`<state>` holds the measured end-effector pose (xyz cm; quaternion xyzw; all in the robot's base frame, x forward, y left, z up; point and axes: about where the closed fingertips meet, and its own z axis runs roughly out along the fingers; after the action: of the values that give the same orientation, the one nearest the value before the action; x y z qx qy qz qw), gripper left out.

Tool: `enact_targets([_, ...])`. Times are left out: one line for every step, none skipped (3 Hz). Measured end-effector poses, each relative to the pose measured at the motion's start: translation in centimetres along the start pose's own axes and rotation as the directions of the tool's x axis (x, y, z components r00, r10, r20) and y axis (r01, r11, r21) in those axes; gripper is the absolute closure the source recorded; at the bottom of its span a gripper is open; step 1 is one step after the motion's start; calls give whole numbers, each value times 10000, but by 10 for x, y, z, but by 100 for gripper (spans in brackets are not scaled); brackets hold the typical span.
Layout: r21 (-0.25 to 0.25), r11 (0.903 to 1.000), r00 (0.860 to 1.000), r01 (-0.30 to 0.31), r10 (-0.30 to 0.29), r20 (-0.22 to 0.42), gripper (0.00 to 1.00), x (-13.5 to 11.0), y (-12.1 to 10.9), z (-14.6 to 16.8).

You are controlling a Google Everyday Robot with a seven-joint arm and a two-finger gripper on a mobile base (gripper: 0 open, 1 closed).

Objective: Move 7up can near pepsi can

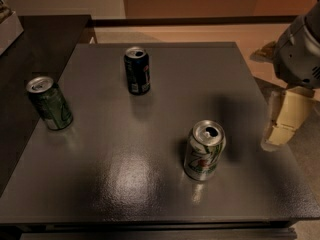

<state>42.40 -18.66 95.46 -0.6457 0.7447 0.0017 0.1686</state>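
Note:
The 7up can (204,150), pale silver-white with green swirls and a red spot, stands upright on the front right part of the dark grey table (165,109). The pepsi can (137,71), dark navy blue, stands upright at the back middle of the table, well apart from the 7up can. My gripper (278,135), pale cream under the grey arm (301,49), hangs off the table's right edge, to the right of the 7up can and a little above it. It holds nothing.
A darker all-green can (50,103) stands upright near the table's left edge. A dark counter (30,49) adjoins the table on the left. Beige floor lies beyond the back and right edges.

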Motion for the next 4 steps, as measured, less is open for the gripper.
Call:
enact_targets([-706,9940,9915,830,-752,1060,0,-21,26,19])
enact_targets([-1324,9789,9710,1556,-1269,2026,0,-42,51,30])
enact_targets([-1569,9646,9473,2122,-1635,2755,0,-59,67,42])
enact_targets([-1608,9597,9312,2304,-1695,3228,2,-69,68,55])
